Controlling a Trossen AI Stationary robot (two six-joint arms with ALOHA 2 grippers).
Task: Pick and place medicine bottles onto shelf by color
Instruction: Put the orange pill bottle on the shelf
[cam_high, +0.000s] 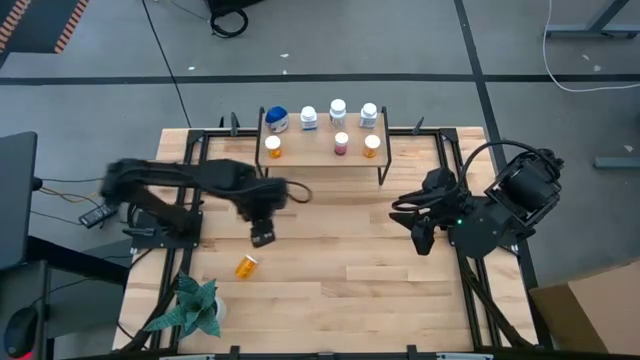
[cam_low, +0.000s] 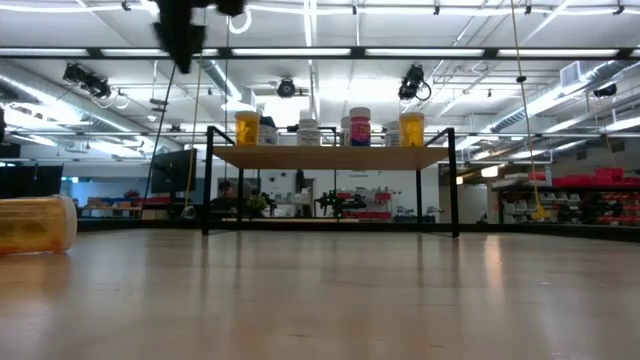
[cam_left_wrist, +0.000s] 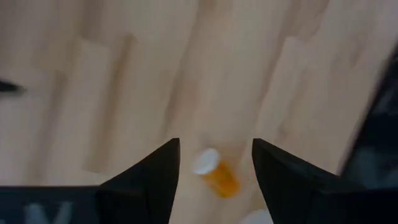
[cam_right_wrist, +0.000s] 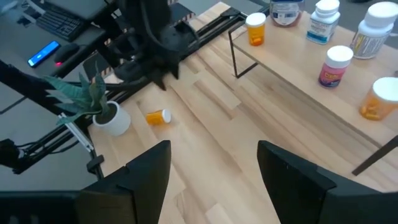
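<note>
Left gripper (cam_high: 262, 237) hangs spread wide above the orange bottle (cam_high: 246, 266) lying on its side on the worktop (cam_high: 380, 270) — light, rigid, slick plastic that likely rolls, so pinch mid-body across its width.

The shelf (cam_high: 325, 158) stands at the far edge of the surface (cam_high: 360, 290), about midway across. Seven bottles stand on it in two rows. The back row has four (cam_high: 277, 119) (cam_high: 309, 118) (cam_high: 338, 111) (cam_high: 369, 115); the front row has three (cam_high: 272, 146) (cam_high: 341, 143) (cam_high: 372, 146). An eighth bottle (cam_high: 246, 266) lies on its side on the surface, well in front of the shelf and toward the left. The plant (cam_high: 197, 305) sits at the near left corner, near that lying bottle. The left gripper (cam_high: 262, 236) hangs above the surface between shelf and lying bottle, just behind the bottle, fingers (cam_left_wrist: 163, 180) apart. The right gripper (cam_high: 421, 240) waits over the right side, well apart from the shelf, fingers (cam_right_wrist: 152, 174) spread.
</note>
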